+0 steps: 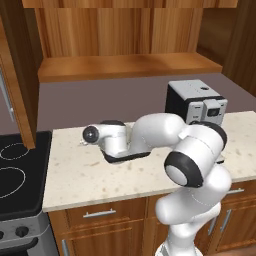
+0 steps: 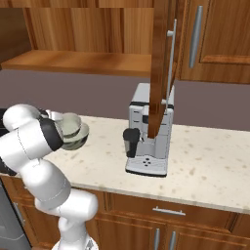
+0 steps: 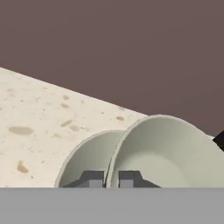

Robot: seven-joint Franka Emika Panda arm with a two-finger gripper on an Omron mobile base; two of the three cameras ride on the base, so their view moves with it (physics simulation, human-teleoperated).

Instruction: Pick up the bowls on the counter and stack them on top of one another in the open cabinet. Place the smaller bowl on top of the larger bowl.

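Note:
One grey-green bowl sits on the speckled counter (image 3: 39, 118), and another is held up over it. The smaller bowl (image 3: 170, 153) is on the right and nearer in the hand view, and it overlaps the larger bowl (image 3: 87, 155) to its left. My gripper (image 3: 109, 179) is shut on the smaller bowl's near rim, with one finger (image 3: 92, 178) outside the rim and the other inside. From the right base, the larger bowl (image 2: 79, 139) and the smaller bowl (image 2: 68, 123) peek out beside my arm, which hides the hand. The open cabinet's shelf (image 1: 125, 65) runs above, bare.
A coffee machine (image 1: 195, 102) (image 2: 149, 139) stands on the counter to the right of the bowls. The black stovetop (image 1: 20, 170) lies to the left. Open cabinet doors hang at the left (image 1: 20, 75) and over the machine (image 2: 161, 68).

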